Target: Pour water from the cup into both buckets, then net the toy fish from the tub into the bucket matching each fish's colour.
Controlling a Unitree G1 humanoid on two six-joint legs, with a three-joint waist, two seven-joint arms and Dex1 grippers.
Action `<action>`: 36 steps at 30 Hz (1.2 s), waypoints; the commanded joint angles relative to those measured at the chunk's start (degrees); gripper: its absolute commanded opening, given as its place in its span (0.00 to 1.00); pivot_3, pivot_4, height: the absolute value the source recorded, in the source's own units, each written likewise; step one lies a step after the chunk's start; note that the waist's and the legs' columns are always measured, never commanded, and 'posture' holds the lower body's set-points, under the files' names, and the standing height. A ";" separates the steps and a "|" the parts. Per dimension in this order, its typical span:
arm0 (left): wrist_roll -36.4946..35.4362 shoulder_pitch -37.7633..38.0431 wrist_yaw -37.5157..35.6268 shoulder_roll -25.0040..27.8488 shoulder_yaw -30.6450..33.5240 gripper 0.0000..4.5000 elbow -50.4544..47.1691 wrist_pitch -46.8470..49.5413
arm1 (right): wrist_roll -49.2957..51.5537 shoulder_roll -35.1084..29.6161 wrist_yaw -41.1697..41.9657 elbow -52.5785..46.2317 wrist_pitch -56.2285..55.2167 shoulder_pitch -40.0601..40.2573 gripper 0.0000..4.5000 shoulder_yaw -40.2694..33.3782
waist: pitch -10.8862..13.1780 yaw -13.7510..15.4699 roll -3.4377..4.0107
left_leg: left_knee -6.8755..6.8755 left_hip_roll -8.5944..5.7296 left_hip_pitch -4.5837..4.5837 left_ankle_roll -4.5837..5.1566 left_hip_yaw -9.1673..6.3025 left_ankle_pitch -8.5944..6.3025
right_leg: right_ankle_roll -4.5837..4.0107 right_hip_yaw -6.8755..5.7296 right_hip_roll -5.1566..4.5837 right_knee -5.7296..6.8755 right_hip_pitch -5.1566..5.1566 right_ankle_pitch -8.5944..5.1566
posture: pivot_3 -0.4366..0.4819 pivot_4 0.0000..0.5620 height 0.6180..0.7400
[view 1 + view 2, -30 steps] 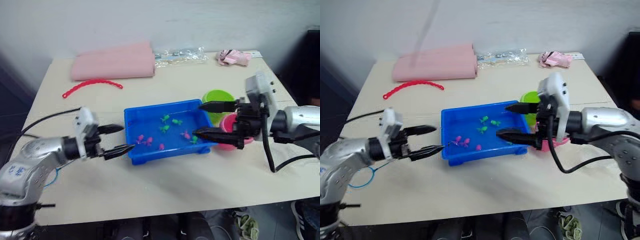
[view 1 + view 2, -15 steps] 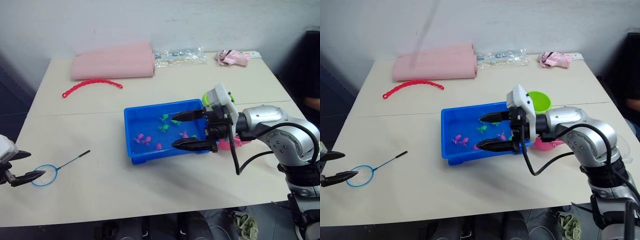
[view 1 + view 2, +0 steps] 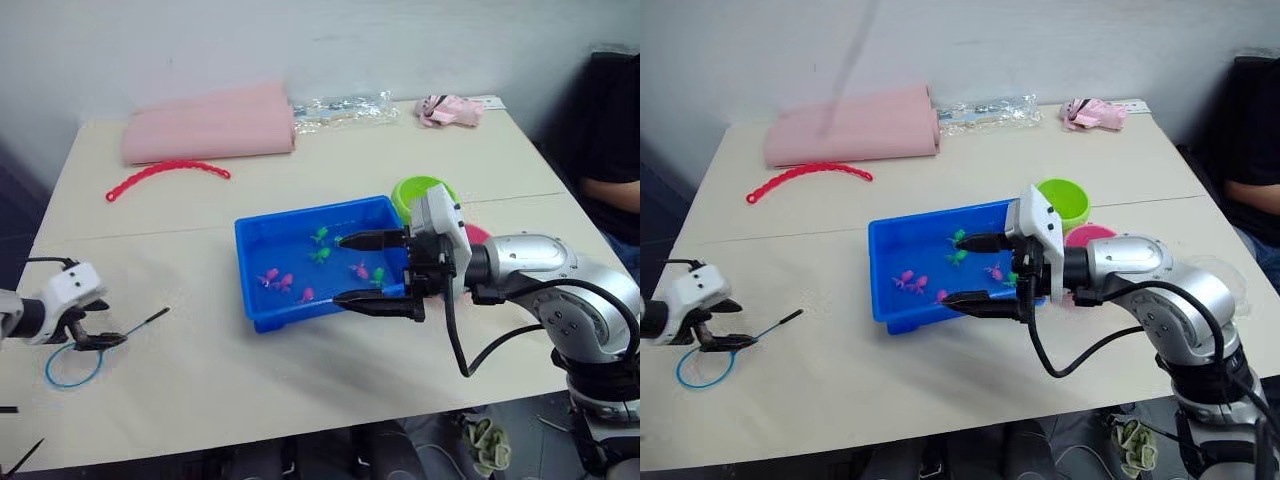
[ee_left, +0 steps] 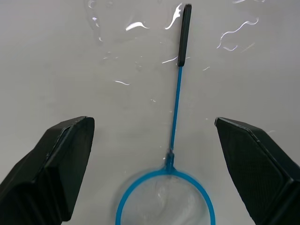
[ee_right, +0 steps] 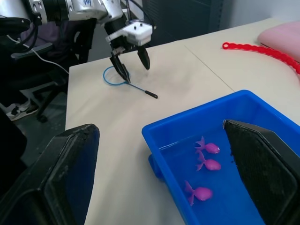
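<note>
The net (image 4: 174, 140) lay flat on the pale table (image 3: 300, 390), a thin blue hoop with a slim blue shaft ending in a short dark grip; seen from the head camera it sat at about eight o'clock from the tub (image 3: 262, 310), well apart from it, with the grip pointing toward two o'clock. The tub was a shallow bright blue tray near the table's middle, holding a little water and a scatter of tiny toy fish (image 3: 283, 283): pink ones gathered toward its seven o'clock corner, green ones nearer its middle and one o'clock side, with another pink and green pair close to the right gripper. At about two o'clock from the tub stood the green bucket (image 3: 1064, 199), and just beside it, at about four o'clock from that one, the pink bucket (image 3: 1091, 237); what either held could not be told. The left gripper (image 4: 164, 154) hovered directly above the net with its two black fingers spread wide on either side of the hoop and shaft, touching neither. The right gripper (image 3: 375, 271) reached in from the three o'clock side, its forearm roughly level with the table, its fingers parted and holding nothing, one lying over the water and the other along the tub's near rim. Across the far side of the table lay a folded pink cloth (image 3: 210, 125), a red beaded strip (image 3: 165, 172), a clear plastic bag (image 3: 345, 106) and a small pink toy (image 3: 448, 110).
</note>
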 commanded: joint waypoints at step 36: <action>-15.76 -26.08 -9.27 -10.03 -9.12 0.01 -42.42 22.24 | -7.80 -0.94 -1.74 6.75 5.94 -17.95 1.00 7.85 | -0.04 0.12 -0.09 | 0.95 0.13 -0.06 0.18 -0.20 -0.06 | -0.06 0.08 -0.07 0.81 0.09 -0.04 | 0.48 0.27 0.98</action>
